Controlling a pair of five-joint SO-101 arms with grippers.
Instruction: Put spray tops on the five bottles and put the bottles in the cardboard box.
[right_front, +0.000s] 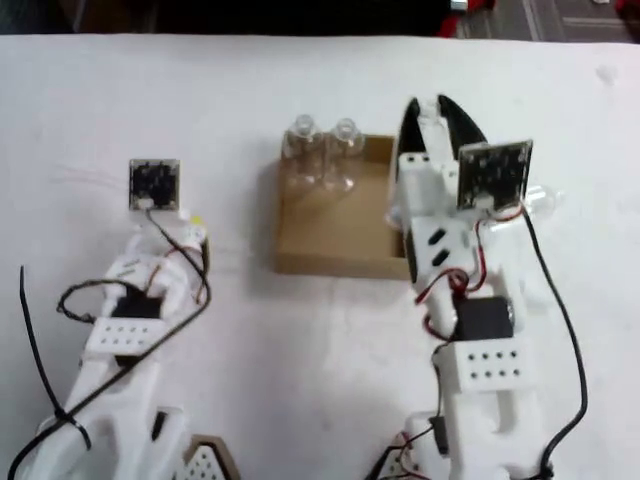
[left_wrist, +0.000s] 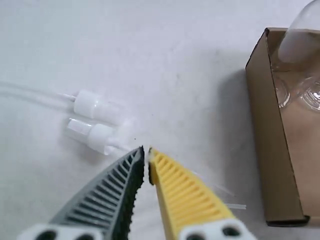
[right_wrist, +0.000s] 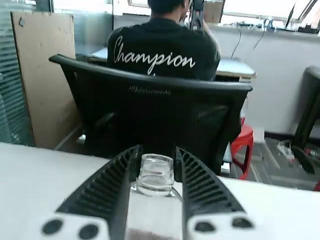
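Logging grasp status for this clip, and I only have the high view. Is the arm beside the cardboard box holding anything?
Observer: Yes. The right wrist view shows a clear bottle between the right jaws, which press on both sides of its neck.
Operator: Is it capped?
Observer: No, its neck is open, with nothing fitted.
Operator: And the other arm?
Observer: In the left wrist view the left jaws are shut on nothing, with their tips beside two loose spray tops lying on the table.
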